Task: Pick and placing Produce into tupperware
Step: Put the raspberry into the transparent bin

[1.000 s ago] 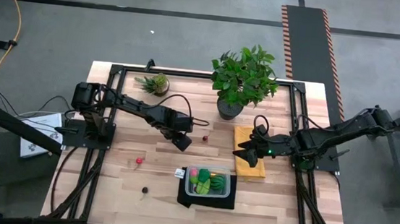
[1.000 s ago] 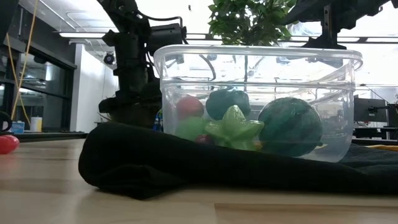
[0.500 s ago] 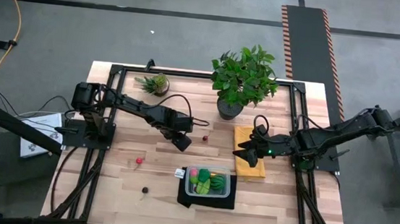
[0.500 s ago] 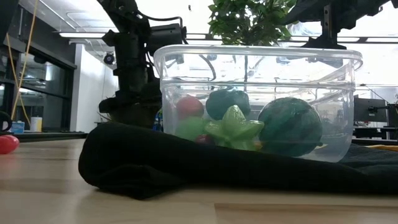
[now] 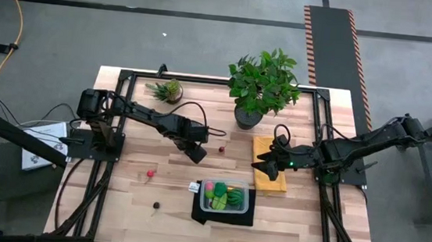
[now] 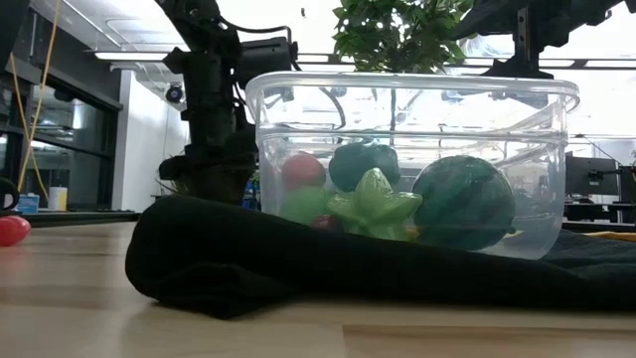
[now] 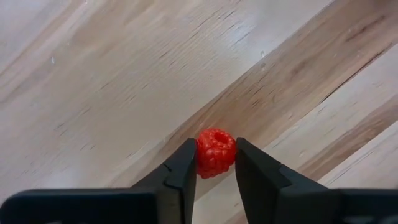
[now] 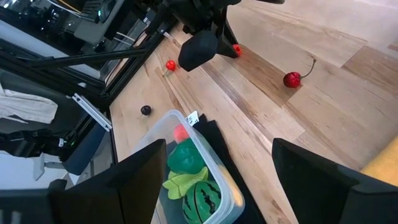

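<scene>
A red raspberry [image 7: 216, 149] lies on the wooden table left of centre, between the fingers of my left gripper [image 7: 216, 157], which points down at it [image 5: 196, 152]. The clear tupperware [image 5: 225, 197] stands on a black mat [image 5: 222, 214] near the front edge, with several green and red produce pieces inside [image 6: 397, 194]. A red cherry [image 5: 222, 147], a pink-red piece [image 5: 150, 174] and a dark berry [image 5: 156, 206] lie loose on the table. My right gripper [image 8: 217, 146] hangs open above the yellow cloth [image 5: 269, 180]. My left gripper pinches the raspberry by its two opposite sides [image 7: 200, 155] between its two fingers [image 7: 181, 167]. The fingers come from above, pointing down. The raspberry's hollow top faces up; its underside appears to be on the wood.
A large potted plant [image 5: 262, 84] and a small one [image 5: 168, 91] stand at the table's far edge. Bare wood lies between the raspberry and the tupperware. A small white tag [image 5: 194, 186] sits by the tupperware's left corner.
</scene>
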Controlling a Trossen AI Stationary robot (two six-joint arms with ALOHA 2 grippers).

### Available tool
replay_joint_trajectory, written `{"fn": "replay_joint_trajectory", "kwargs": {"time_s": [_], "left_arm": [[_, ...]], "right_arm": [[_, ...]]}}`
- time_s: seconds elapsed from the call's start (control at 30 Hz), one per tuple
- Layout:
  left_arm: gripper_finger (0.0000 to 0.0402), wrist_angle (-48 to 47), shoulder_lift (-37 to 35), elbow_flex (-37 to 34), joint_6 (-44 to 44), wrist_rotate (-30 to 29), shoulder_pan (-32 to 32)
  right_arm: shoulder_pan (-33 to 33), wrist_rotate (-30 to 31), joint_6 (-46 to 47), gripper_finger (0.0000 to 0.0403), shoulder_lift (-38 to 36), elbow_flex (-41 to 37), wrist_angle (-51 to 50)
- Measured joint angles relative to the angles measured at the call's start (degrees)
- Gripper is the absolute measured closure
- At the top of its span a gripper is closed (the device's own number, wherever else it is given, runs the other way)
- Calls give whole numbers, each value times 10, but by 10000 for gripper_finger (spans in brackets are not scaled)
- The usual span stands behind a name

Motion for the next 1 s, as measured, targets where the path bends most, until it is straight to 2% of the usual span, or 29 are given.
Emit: {"fn": "replay_joint_trajectory", "kwargs": {"time_s": [0.2, 0.47, 0.8, 1.0], "left_arm": [[304, 0, 0, 0, 25, 14, 0], [319, -1, -5, 0, 53, 39, 0], [315, -44, -54, 0, 111, 75, 1], [314, -66, -105, 0, 126, 76, 1]], "right_arm": [[0, 0, 0, 121, 0, 0, 0], [0, 0, 2, 121, 0, 0, 0], [0, 9, 4, 121, 0, 0, 4], [0, 10, 7, 121, 0, 0, 4]]}}
